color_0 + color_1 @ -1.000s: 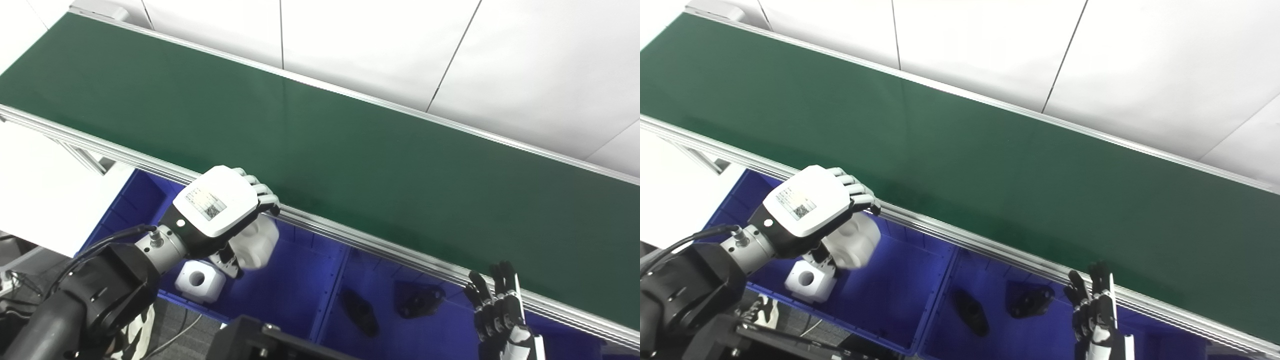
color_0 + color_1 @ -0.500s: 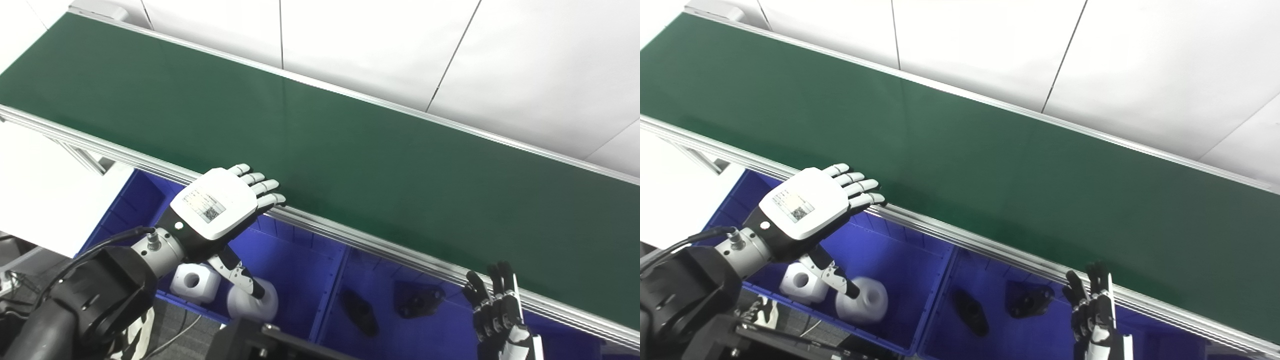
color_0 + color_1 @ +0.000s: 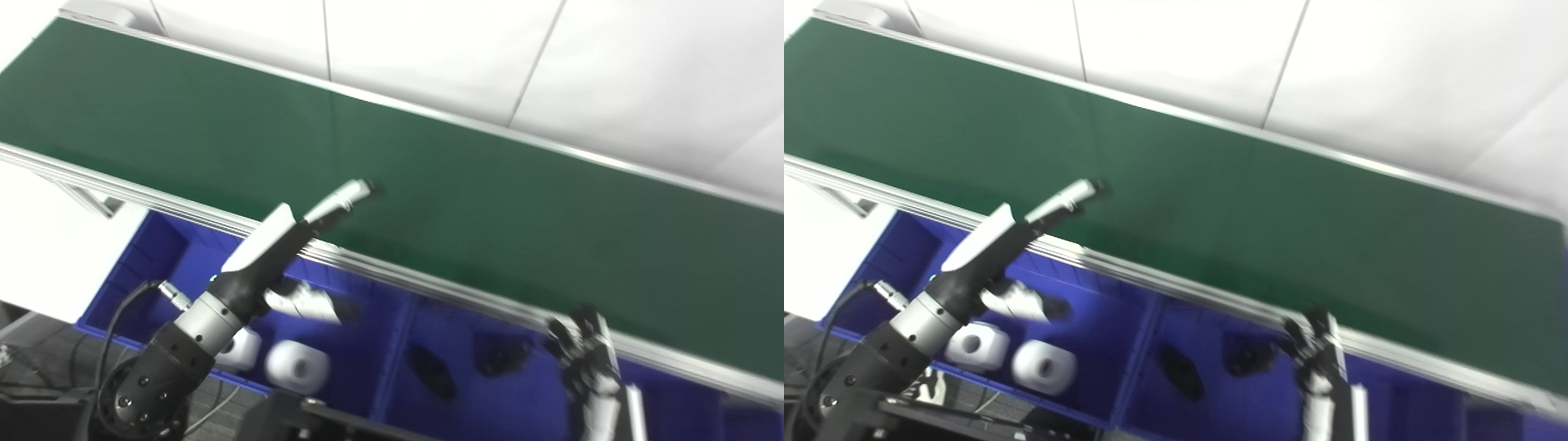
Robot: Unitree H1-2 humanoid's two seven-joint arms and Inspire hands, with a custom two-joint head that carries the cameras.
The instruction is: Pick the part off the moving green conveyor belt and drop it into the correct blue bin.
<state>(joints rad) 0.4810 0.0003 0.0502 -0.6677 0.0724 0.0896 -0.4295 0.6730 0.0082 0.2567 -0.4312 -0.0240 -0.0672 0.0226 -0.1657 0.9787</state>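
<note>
Two white parts (image 3: 1044, 366) lie side by side at the near edge of the left blue bin (image 3: 1102, 349). The left hand (image 3: 288, 245) is empty above them, fingers spread, reaching over the belt (image 3: 429, 184). Right hand (image 3: 582, 361), blurred: cannot tell; black pieces (image 3: 432, 373) beside it

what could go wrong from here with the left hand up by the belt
1. The left hand, open and turned edge-on, has its fingers over the aluminium rail and the green belt; dropping lower, it might clip the rail.
2. The two white parts lie close to the near wall of the left blue bin; another drop there might knock one about.
3. The picture is motion-blurred, so spotting the next part may be harder.
</note>
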